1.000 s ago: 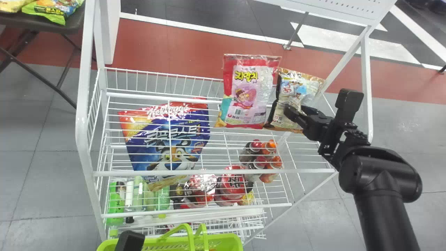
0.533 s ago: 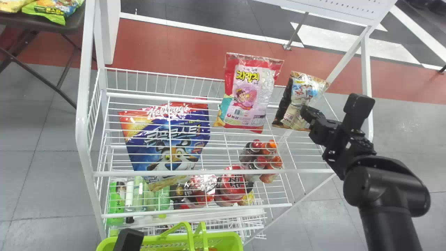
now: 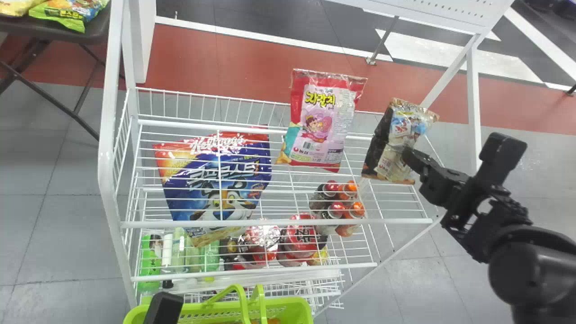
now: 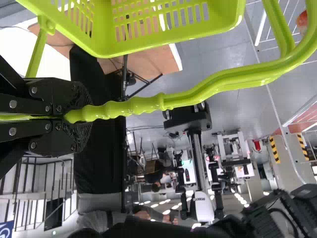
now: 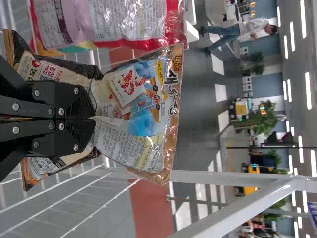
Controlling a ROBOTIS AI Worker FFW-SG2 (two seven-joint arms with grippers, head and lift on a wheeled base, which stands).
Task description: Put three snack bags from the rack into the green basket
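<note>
In the head view my right gripper is at the rack's right side, shut on a brown and black snack bag. The right wrist view shows that gripper pinching the bag at its middle, the wrapper creased around the pads. A pink and red snack bag stands left of it on the rack. At the bottom edge is my left gripper, beside the green basket; in the left wrist view the gripper is shut on the basket's handle.
A big blue cereal bag lies on the rack's left part. Bottles and red packages stand on a lower level. White rack posts rise at the right. A dark table holds more bags at the far left.
The right gripper has moved right and toward the robot, carrying the brown bag away from the pink one. The pink bag has shifted slightly right. The left gripper and basket have barely moved.
</note>
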